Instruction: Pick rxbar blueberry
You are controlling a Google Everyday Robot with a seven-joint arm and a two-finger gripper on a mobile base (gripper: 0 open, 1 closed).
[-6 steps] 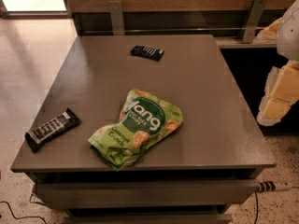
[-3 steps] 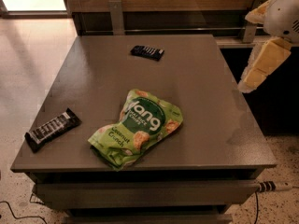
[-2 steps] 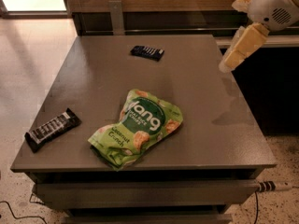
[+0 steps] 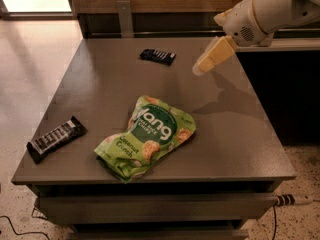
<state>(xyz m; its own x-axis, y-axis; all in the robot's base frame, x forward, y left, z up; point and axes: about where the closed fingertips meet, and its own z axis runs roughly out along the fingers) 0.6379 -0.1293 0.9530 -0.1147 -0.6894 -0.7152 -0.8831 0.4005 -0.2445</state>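
Approach step: gripper (image 4: 212, 58) hovers upper right, open. Next move likely needs a reach left and down to blue bar (image 4: 157, 56), upper center of surface (image 4: 240, 134).

Cream gripper (image 4: 200, 69) over grey table (image 4: 100, 84)

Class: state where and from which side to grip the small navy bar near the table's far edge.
Probably from above, pinching the rxbar blueberry across its short width: it lies flat, long axis roughly left-right. The gripper hovers to its right.
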